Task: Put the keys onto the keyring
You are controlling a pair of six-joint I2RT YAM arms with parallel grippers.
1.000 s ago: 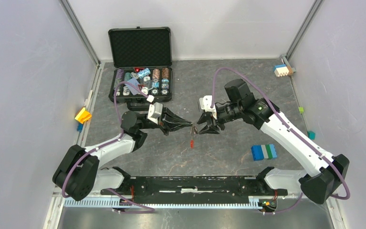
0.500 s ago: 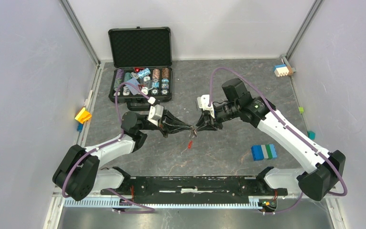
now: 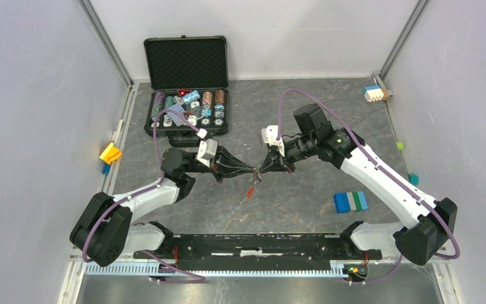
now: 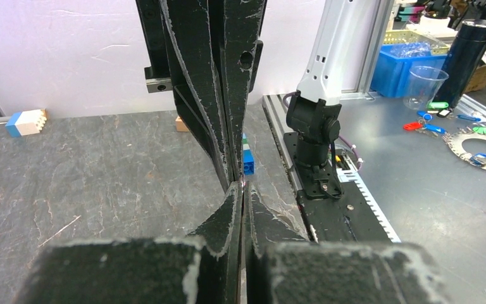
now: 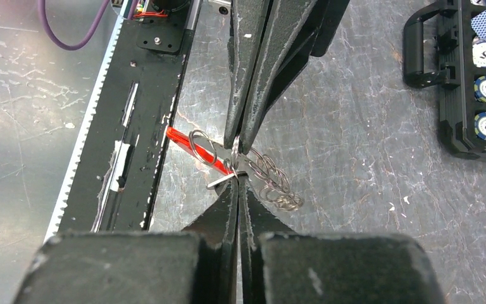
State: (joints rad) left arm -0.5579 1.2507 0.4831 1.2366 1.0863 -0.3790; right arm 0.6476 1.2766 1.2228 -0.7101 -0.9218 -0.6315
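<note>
The black case stands open at the far left of the table, with its lid upright. Its tray holds rows of poker chips, some cards and a red dice. The purple cable of the left arm loops over the front of the case.

At the middle of the table the two grippers meet tip to tip, above the surface. The left gripper is clenched on the keyring, which is off the table. The chain bunches beside the tips and the red tag hangs down to the near side. The right gripper is also closed tight, with its tips against the metal of the ring. If it really pinches a loop, I cannot tell. A short silver piece sticks out just beside these tips; I cannot tell if it is the key.

A blue, green and white block lies near the right arm. A yellow block is at the left edge. A white and blue block sits in the far right corner. Two small cubes lie along the right edge.
</note>
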